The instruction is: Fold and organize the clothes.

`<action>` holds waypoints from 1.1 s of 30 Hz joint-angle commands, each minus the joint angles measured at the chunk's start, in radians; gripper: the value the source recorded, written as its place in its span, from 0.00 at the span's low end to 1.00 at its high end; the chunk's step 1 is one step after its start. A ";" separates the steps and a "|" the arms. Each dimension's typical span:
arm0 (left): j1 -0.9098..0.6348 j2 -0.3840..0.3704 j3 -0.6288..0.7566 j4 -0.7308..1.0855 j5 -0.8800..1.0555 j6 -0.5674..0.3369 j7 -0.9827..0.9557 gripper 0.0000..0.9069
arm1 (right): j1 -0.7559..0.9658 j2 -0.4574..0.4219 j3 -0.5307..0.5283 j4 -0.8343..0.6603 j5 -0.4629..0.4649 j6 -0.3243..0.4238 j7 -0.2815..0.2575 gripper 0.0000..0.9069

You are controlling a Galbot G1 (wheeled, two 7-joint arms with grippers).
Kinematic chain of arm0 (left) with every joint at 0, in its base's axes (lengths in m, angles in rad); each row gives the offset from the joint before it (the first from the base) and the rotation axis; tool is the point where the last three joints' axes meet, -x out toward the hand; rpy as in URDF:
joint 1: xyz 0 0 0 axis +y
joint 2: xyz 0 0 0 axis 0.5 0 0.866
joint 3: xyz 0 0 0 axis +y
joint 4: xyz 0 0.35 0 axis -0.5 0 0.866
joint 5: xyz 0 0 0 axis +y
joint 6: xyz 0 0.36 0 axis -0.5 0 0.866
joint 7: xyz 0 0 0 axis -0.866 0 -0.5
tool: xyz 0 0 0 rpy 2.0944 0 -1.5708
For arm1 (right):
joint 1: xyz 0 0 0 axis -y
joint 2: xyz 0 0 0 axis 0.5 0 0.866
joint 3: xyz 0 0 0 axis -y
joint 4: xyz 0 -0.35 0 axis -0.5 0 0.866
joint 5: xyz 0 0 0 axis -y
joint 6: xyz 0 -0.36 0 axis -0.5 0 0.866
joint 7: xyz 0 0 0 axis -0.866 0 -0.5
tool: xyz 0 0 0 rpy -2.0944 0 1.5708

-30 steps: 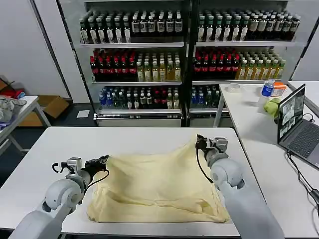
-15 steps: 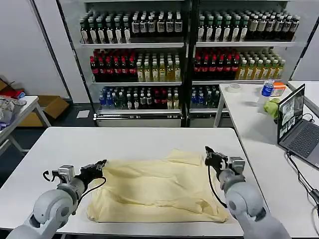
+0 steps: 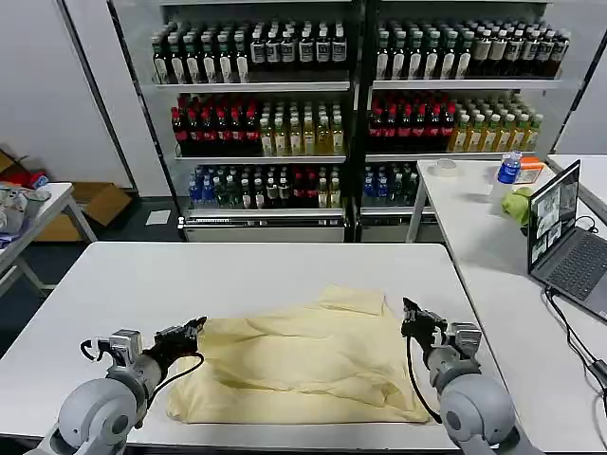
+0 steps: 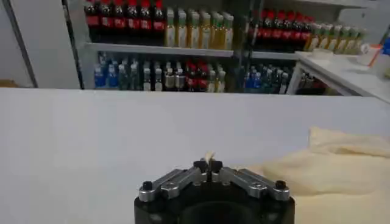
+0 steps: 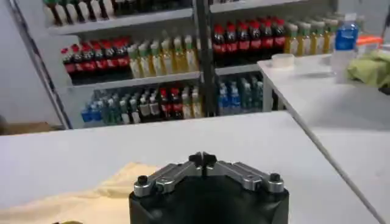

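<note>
The clothes (image 3: pixel 294 365), a pale yellow garment, lie spread on the white table (image 3: pixel 237 270), with a folded flap at the far edge. My left gripper (image 3: pixel 196 328) is low at the garment's left corner. In the left wrist view it (image 4: pixel 208 163) is shut, with a tuft of cream fabric pinched between the tips, and the clothes (image 4: pixel 329 164) trail off to one side. My right gripper (image 3: pixel 409 308) is at the garment's right edge. In the right wrist view it (image 5: pixel 202 158) is shut with no fabric showing between the tips, and the clothes (image 5: pixel 79 198) lie off to the side.
Shelves of bottles (image 3: pixel 285 95) stand behind the table. A second table on the right holds a laptop (image 3: pixel 560 232), a water bottle (image 3: pixel 509 168) and a green cloth (image 3: pixel 518 204). A whitish-grey cloth heap (image 3: pixel 14 204) sits on a side table at the far left.
Both grippers have come back toward me. The garment's raised far edge has dropped flat onto the table, and the right gripper has moved off the corner it held.
</note>
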 commanded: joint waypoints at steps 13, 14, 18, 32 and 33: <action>0.005 0.008 0.003 0.008 -0.001 0.000 0.008 0.01 | 0.321 0.201 -0.100 -0.437 0.004 0.001 0.163 1.00; 0.004 0.008 0.002 0.009 -0.002 0.000 0.008 0.01 | 0.325 0.206 -0.101 -0.446 0.004 0.001 0.163 1.00; 0.004 0.007 0.002 0.010 -0.002 0.000 0.009 0.01 | 0.345 0.236 -0.106 -0.495 0.017 0.001 0.169 1.00; 0.004 0.007 0.000 0.013 -0.003 0.000 0.010 0.01 | 0.344 0.274 -0.118 -0.507 0.029 0.002 0.167 0.20; 0.003 0.006 0.000 0.013 -0.003 0.000 0.010 0.01 | 0.345 0.275 -0.116 -0.509 0.031 0.002 0.168 0.17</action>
